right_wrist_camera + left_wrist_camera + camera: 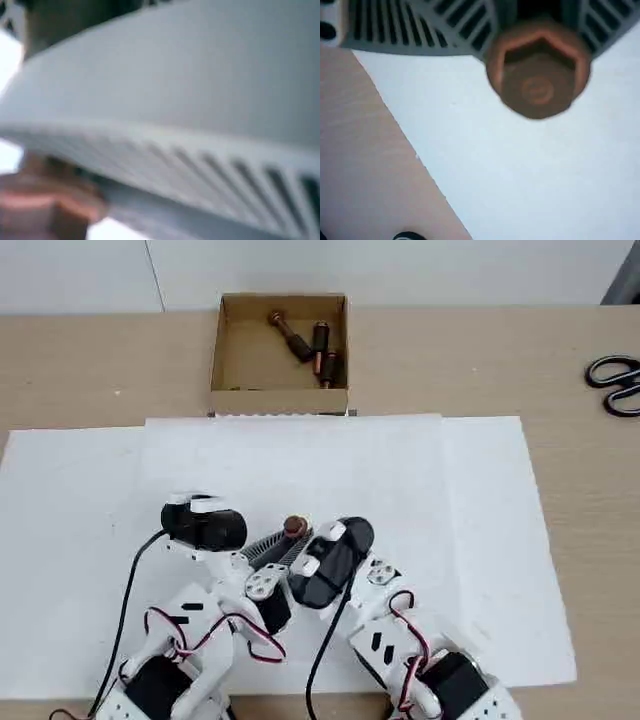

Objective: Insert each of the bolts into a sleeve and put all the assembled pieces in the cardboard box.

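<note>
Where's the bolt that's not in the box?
In the high view the bolt is over the white paper, between the two arms at the near side, far from the cardboard box. It's in the left gripper.

Left arm [205,525] and right arm [335,558] lean together, left pincer [288,537] clamped on bolt [294,527].

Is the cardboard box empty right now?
No, the high view shows several bolt-and-sleeve pieces lying inside the cardboard box, toward its far right corner.
</note>
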